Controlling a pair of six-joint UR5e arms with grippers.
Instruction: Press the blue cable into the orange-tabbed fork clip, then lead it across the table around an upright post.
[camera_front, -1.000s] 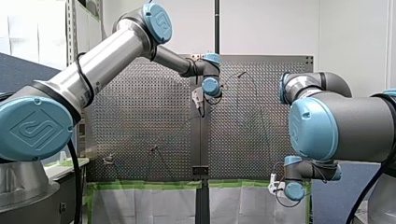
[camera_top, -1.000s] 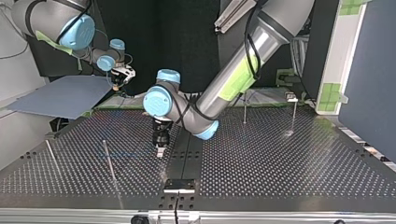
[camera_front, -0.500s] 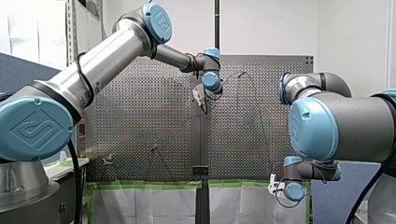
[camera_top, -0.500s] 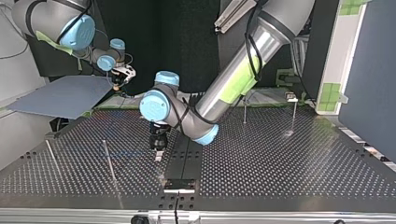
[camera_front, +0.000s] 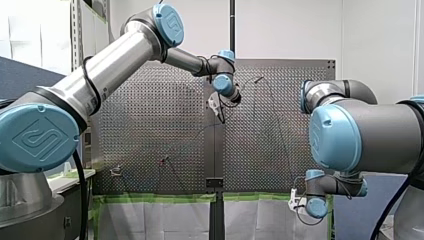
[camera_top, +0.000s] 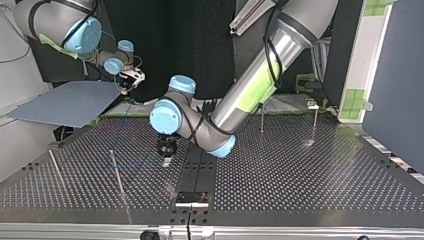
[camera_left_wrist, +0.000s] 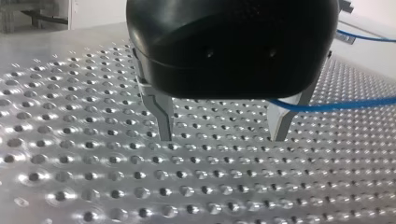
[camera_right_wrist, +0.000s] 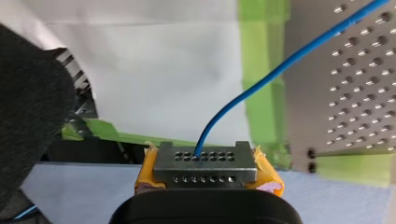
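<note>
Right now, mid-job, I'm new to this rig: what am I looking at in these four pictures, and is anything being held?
These are two robot arms working over a metal table full of holes. The front picture looks from behind the arms; the top picture faces them from across the table, so sides are swapped there. The other two come from cameras on the wrists. My left tool hangs low over the table with its two metal fingers apart and nothing between them; the blue cable passes beside one finger. My right tool, off past the table's edge, is closed on a small metal block with rows of holes, between its yellow pads, and that cable comes out of the block. Thin upright posts stand on the table.
</note>
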